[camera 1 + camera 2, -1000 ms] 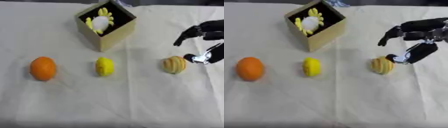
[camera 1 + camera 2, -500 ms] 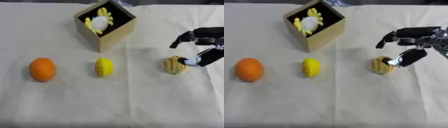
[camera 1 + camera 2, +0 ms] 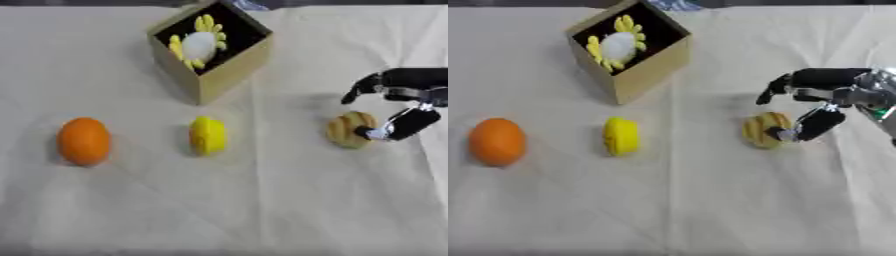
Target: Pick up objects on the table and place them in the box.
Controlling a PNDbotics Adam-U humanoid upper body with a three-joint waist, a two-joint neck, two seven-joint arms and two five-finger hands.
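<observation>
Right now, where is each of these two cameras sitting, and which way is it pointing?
Left eye view: in the robot's head, looking down at the table; only the right hand shows, at the right edge beside the tan bread roll.
Right eye view: the head's other eye, same downward look; more of the right hand shows.
Shared: box with a white-and-yellow thing inside, orange, lemon, tan bread roll and right hand. The left hand shows in neither.
</observation>
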